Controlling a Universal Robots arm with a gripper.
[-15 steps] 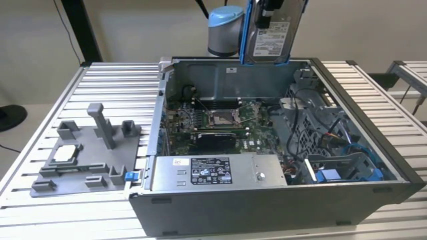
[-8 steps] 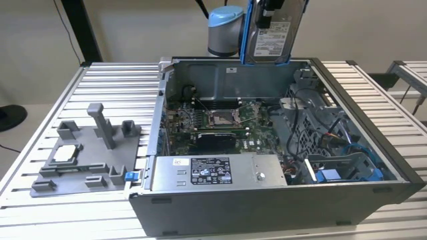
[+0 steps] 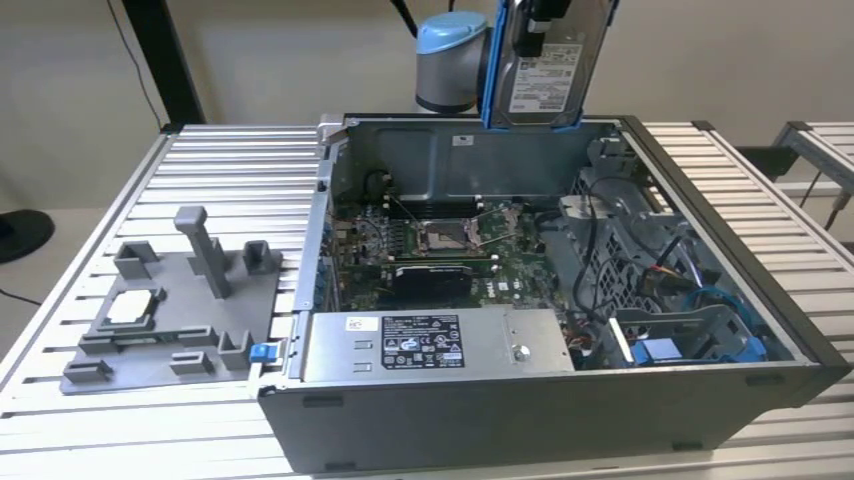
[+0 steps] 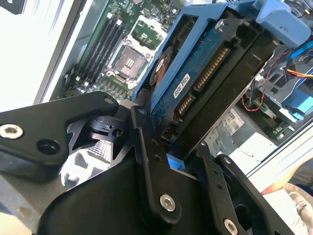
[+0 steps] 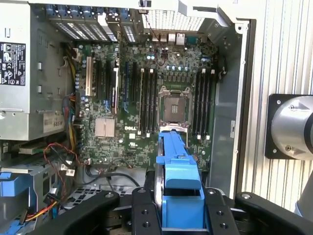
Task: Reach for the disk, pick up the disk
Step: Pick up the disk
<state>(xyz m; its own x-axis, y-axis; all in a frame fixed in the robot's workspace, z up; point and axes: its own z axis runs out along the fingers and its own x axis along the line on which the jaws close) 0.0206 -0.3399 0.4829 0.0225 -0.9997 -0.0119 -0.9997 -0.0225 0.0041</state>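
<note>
disk lifted clear of the case

already the pick-up looks done: the claw [image 4: 168, 147] is clamped on the disk [image 3: 541, 65], which hangs upright above the back wall of the open computer case [image 3: 747, 300], well clear of the motherboard [image 5: 146, 98]. any further move calls for keeping that grip firm. the disk's white label carries print too small to read.

Arm raised high, pincer [image 4: 176, 161] pointing down, black fingers [image 4: 146, 161] clamped tight

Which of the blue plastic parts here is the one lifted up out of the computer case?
The blue rails on the disk, held upright in the tool above the case's back wall; the blue bay sits inside the case.
</note>
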